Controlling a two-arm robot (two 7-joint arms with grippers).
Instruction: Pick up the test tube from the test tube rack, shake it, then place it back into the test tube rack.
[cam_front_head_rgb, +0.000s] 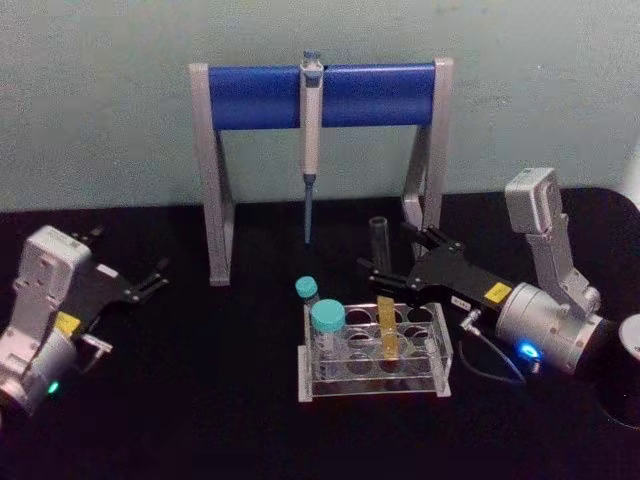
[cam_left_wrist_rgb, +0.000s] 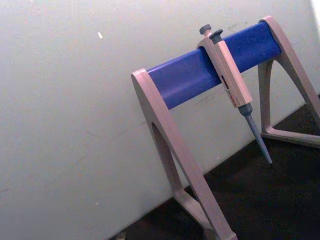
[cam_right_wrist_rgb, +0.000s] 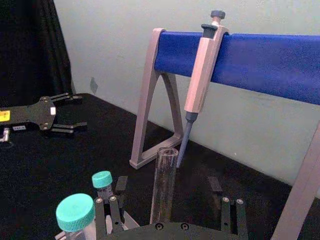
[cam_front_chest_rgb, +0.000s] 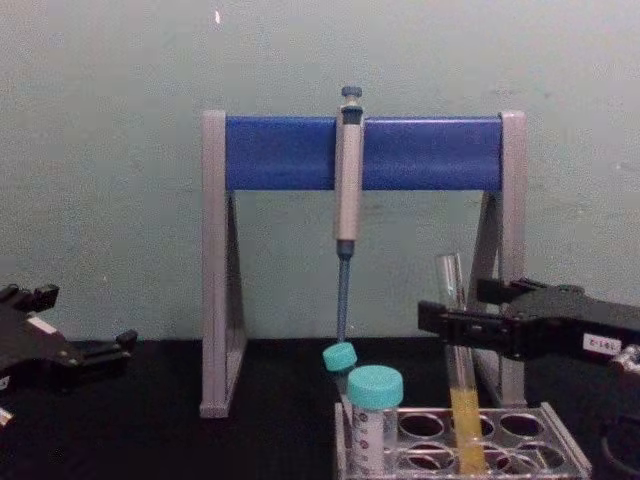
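The test tube (cam_front_head_rgb: 379, 240) stands upright in the test tube rack (cam_front_head_rgb: 306, 385), with yellow liquid in its lower part (cam_front_chest_rgb: 466, 420). My right gripper (cam_front_head_rgb: 387, 250) is open, one finger on each side of the tube's clear upper section. In the right wrist view the tube (cam_right_wrist_rgb: 164, 185) rises between the spread fingers (cam_right_wrist_rgb: 116, 200), with gaps on both sides. From the chest view the right gripper (cam_front_chest_rgb: 455, 305) sits level with the tube's upper half, above the rack (cam_front_chest_rgb: 560, 440). My left gripper (cam_front_head_rgb: 132, 255) is held open just above the table at the far left.
Two teal-capped tubes (cam_front_head_rgb: 327, 316) (cam_front_head_rgb: 306, 288) stand at the rack's left end. Behind the rack rises a tall grey stand with a blue crossbar (cam_front_head_rgb: 250, 95), and a pipette (cam_front_head_rgb: 312, 150) hangs from it. A cable (cam_front_head_rgb: 480, 350) trails from the right arm.
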